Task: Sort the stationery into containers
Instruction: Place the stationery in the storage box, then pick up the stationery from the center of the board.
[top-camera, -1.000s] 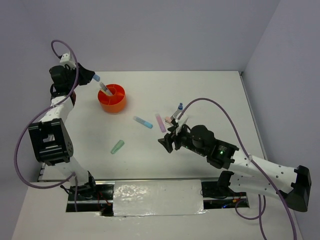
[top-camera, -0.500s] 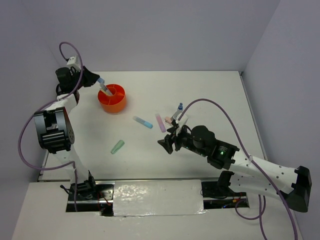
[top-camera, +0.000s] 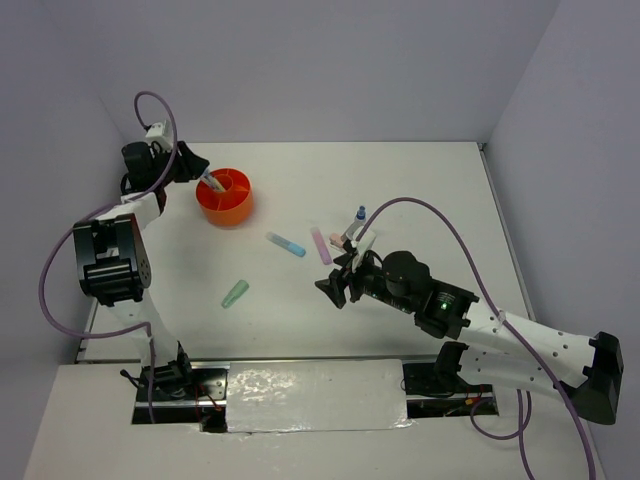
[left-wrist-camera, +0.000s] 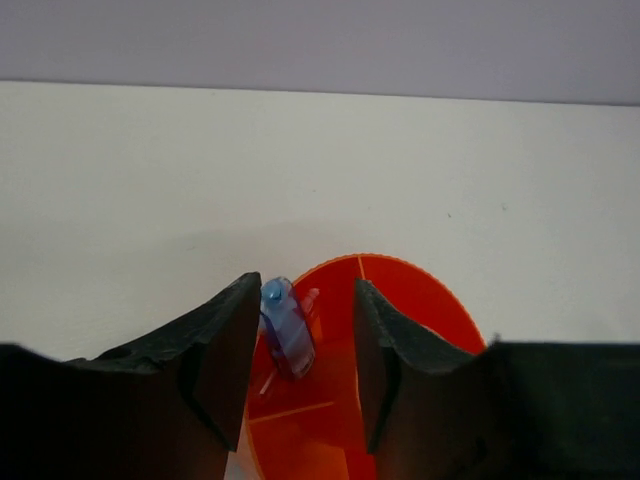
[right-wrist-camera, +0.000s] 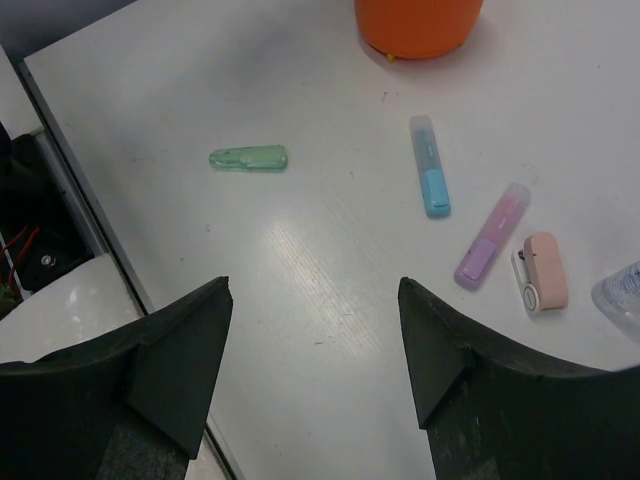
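Note:
The orange organizer (top-camera: 232, 210) stands at the back left of the table. My left gripper (top-camera: 200, 171) hangs over its left rim, open. In the left wrist view a blue marker (left-wrist-camera: 287, 325) stands upright inside the organizer (left-wrist-camera: 430, 300), close to the left finger and apart from the right one. My right gripper (top-camera: 340, 285) hovers open and empty over the table's middle. On the table lie a green marker (right-wrist-camera: 248, 158), a blue marker (right-wrist-camera: 431, 180), a pink-purple marker (right-wrist-camera: 491, 249), a pink stapler (right-wrist-camera: 543, 271) and a small clear bottle (right-wrist-camera: 620, 295).
The table's near edge and the arm bases run along the bottom of the top view. Grey walls close the back and both sides. The right arm's cable (top-camera: 440, 215) loops over the right half of the table.
My left gripper has shifted right and down toward the organizer and its jaws have parted, leaving the blue marker standing inside. The right arm has not moved.

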